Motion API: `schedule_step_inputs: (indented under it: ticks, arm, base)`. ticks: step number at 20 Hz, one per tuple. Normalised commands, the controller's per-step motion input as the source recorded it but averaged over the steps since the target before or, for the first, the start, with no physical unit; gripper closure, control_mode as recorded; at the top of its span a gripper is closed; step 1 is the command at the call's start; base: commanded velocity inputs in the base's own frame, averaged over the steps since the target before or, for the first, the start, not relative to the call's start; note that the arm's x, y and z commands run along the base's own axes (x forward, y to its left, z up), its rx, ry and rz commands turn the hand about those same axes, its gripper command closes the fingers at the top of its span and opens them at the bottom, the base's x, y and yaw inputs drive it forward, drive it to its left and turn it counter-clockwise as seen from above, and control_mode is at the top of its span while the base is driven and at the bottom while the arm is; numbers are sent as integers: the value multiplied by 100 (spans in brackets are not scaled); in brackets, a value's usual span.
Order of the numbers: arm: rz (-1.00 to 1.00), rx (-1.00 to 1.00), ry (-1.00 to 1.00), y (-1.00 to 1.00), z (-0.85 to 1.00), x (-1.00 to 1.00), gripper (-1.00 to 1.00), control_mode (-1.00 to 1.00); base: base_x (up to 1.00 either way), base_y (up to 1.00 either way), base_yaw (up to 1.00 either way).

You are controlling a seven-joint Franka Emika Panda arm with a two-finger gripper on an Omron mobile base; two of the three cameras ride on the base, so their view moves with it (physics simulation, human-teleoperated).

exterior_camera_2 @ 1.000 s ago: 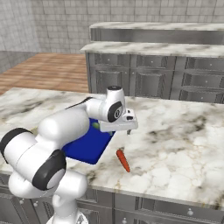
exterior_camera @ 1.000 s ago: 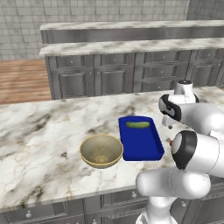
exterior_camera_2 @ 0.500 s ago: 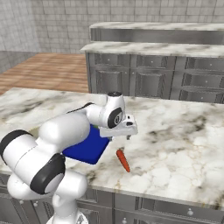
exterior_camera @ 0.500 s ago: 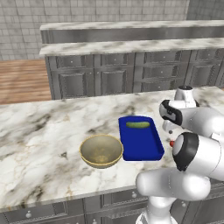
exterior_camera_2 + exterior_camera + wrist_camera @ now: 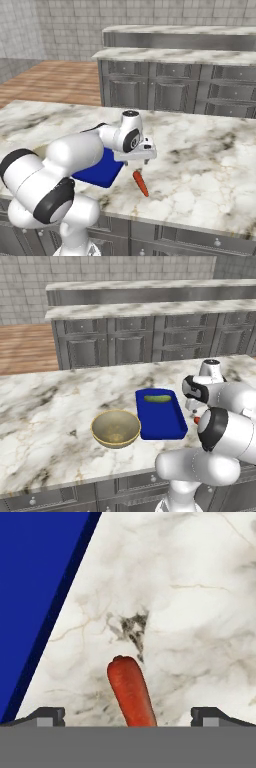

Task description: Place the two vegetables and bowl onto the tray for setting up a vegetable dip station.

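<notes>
The orange carrot [image 5: 141,183] lies on the marble counter just right of the blue tray [image 5: 100,170], near the front edge. My gripper [image 5: 136,161] hangs open directly above its thick end. In the hand view the carrot [image 5: 131,694] runs up between my spread fingertips [image 5: 47,714], untouched, with the tray [image 5: 35,587] off to the left. The dark green cucumber [image 5: 157,398] rests at the far end of the tray [image 5: 160,421]. The tan bowl [image 5: 116,428] stands upright on the counter, touching the tray's left side. A sliver of carrot [image 5: 196,420] peeks out beside my arm.
The marble counter [image 5: 50,406] stretches wide to the left of the bowl. Its front edge [image 5: 165,220] runs close to the carrot. Behind it a second, taller counter with grey cabinets [image 5: 130,346] stands across a gap.
My hand has come down and toward the counter's front, from beside the tray to just over the carrot. The cucumber, bowl, tray and carrot have stayed put.
</notes>
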Motion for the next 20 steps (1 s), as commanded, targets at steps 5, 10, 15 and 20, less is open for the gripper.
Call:
schedule_step_inputs:
  ticks: [5,10,15,20]
  arm:
    - [0,0,0,0,-27,0,-100,-100]
    - [0,0,0,-5,-24,0,-100,-100]
    - [0,0,0,-14,-20,0,-100,-100]
    - [0,0,0,-9,-21,0,-100,-100]
  base:
    - [0,0,0]
    - [0,0,0]
    - [0,0,0]
    - [0,0,0]
